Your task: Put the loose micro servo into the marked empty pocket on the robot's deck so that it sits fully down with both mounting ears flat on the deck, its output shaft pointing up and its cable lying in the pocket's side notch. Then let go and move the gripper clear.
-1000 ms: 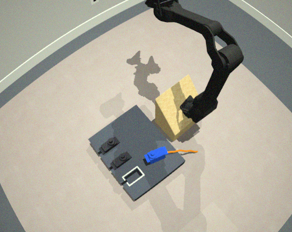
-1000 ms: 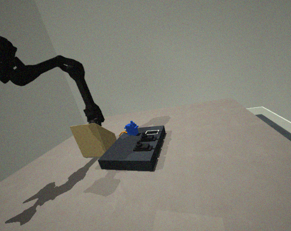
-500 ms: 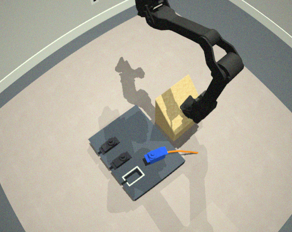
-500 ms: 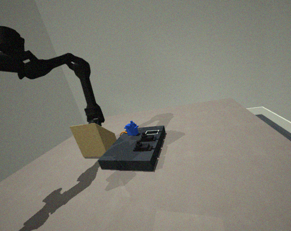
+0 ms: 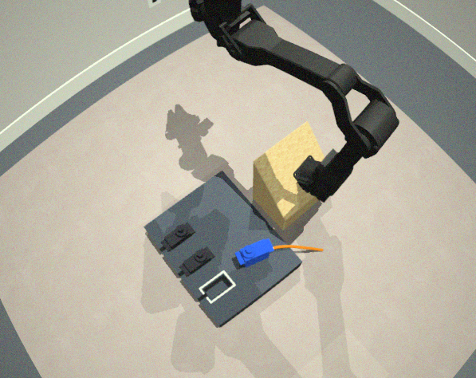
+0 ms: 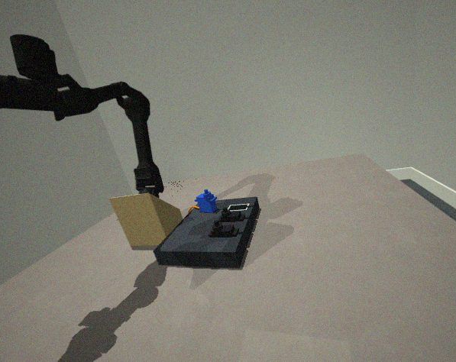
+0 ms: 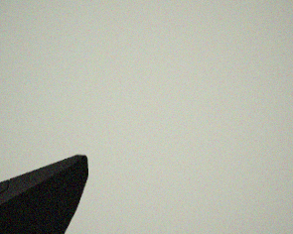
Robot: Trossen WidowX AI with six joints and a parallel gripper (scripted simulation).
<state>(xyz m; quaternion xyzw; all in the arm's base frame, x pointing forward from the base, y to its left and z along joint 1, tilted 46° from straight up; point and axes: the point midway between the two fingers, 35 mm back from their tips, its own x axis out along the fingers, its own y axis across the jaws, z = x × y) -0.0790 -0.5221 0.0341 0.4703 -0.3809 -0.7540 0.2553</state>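
The blue micro servo (image 5: pixel 253 252) (image 6: pixel 206 202) stands on top of the dark deck (image 5: pixel 213 203) (image 6: pixel 204 249), its shaft end up, a short way behind the white-outlined pocket (image 5: pixel 211 280) (image 6: pixel 237 204), which is empty. Its orange cable (image 5: pixel 299 247) (image 6: pixel 192 208) trails off the deck's edge. My gripper (image 5: pixel 307 175) (image 6: pixel 147 189) (image 7: pixel 194 173) is open and empty. It is held up far from the tan box, well away from the servo. The wrist view shows only the two fingertips against a blank wall.
A tan box (image 5: pixel 282 163) (image 6: pixel 138 221) stands against the deck's side, right by the arm's base. Two dark servos (image 5: pixel 178 234) (image 5: pixel 197 260) (image 6: pixel 224 231) (image 6: pixel 230 214) sit in the deck's other pockets, in line with the marked one.
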